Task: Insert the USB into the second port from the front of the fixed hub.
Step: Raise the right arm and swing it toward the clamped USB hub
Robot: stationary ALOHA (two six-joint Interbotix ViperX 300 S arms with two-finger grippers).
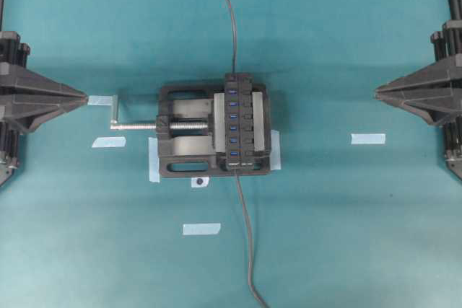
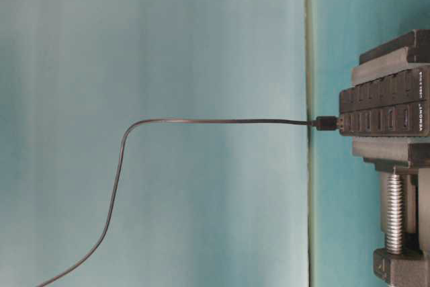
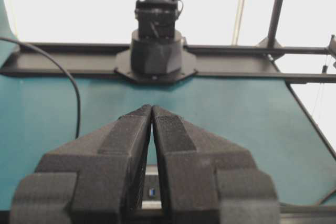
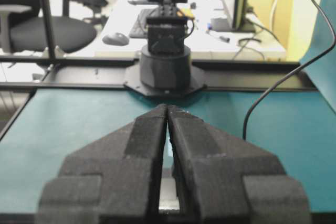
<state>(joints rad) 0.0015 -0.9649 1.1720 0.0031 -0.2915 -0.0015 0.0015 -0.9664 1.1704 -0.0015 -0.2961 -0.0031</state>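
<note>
Pincers clenched at the table's sides, hub midway between them

Left pincer (image 1: 86, 97) and right pincer (image 1: 377, 91) both have their jaws pressed together at the tips, and neither is grasping anything. They point at each other across the teal mat (image 1: 346, 236).

The fixed hub (image 1: 234, 120) lies between the two tips, well apart from both and a little nearer the right one. It is clamped in a black vise (image 1: 180, 167), and its row of blue ports runs crosswise to the line joining the pincers. The vise's silver screw (image 1: 137, 126) points toward the left pincer and stops short of it.

The USB (image 2: 326, 124) sits against the hub's far end, out of reach of either tip. It is seated in a socket there. Its thin cable (image 1: 231, 19) curves away beyond the hub. A thicker cable (image 1: 247, 250) leaves the hub's near end. Strips of pale tape (image 1: 368, 138) lie on the mat, one just below the right pincer's tip.
</note>
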